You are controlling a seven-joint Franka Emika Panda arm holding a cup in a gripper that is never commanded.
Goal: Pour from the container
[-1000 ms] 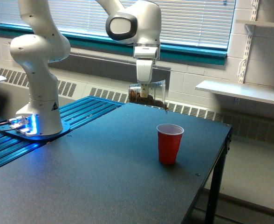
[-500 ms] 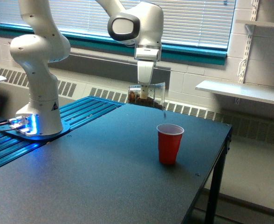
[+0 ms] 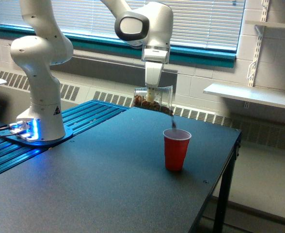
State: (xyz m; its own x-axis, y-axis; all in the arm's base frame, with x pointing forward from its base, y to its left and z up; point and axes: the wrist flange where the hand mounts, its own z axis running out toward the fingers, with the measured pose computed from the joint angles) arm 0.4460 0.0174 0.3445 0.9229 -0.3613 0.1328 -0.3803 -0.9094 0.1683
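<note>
White Franka arm (image 3: 40,63) rises from its base at far left, elbow out of frame, wrist roughly level over the table's (image 3: 108,184) far edge. 1 gripper (image 3: 152,95), fingers clamped on 1 clear container (image 3: 154,98), tipped sideways, mouth toward the right, brown contents inside. A thin dark stream (image 3: 173,121) falls from its rim to 1 red cup (image 3: 176,149), upright below and right of it.
</note>
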